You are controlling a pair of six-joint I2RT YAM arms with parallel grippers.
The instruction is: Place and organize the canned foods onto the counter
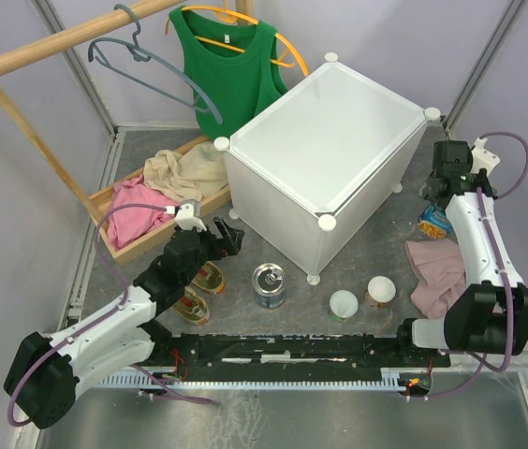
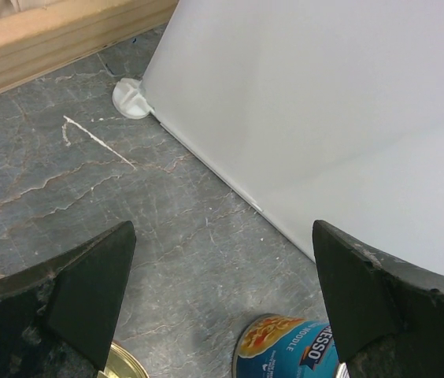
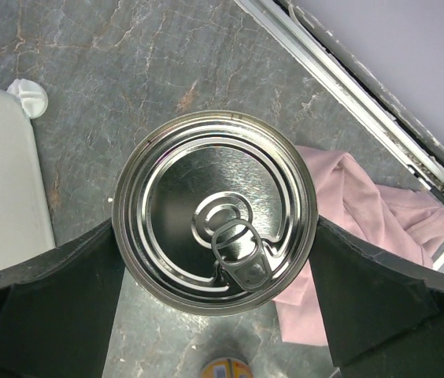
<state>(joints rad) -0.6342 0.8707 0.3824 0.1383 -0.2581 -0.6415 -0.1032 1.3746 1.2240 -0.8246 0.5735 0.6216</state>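
Note:
The counter (image 1: 330, 131) is a white cube cabinet at the middle back. On the floor before it stand a tall blue-labelled can (image 1: 270, 284), two small white-lidded cans (image 1: 344, 304) (image 1: 381, 290) and two oval gold tins (image 1: 210, 277) (image 1: 192, 307). My left gripper (image 1: 229, 234) hangs open over the floor beside the counter's wall (image 2: 324, 118), with nothing between its fingers (image 2: 88, 291). The blue can (image 2: 285, 346) and a gold tin (image 2: 120, 366) show at the lower edge. My right gripper (image 1: 437, 201) is shut on a second tall can (image 1: 432, 223), its pull-tab lid (image 3: 214, 213) touching both fingers.
A wooden tray (image 1: 124, 245) of clothes lies at the left under a wooden rack with a green top (image 1: 227, 65) and hangers. A pink cloth (image 1: 437, 271) lies right of the held can, also in the right wrist view (image 3: 379, 220). A metal rail (image 3: 348, 87) borders the right side.

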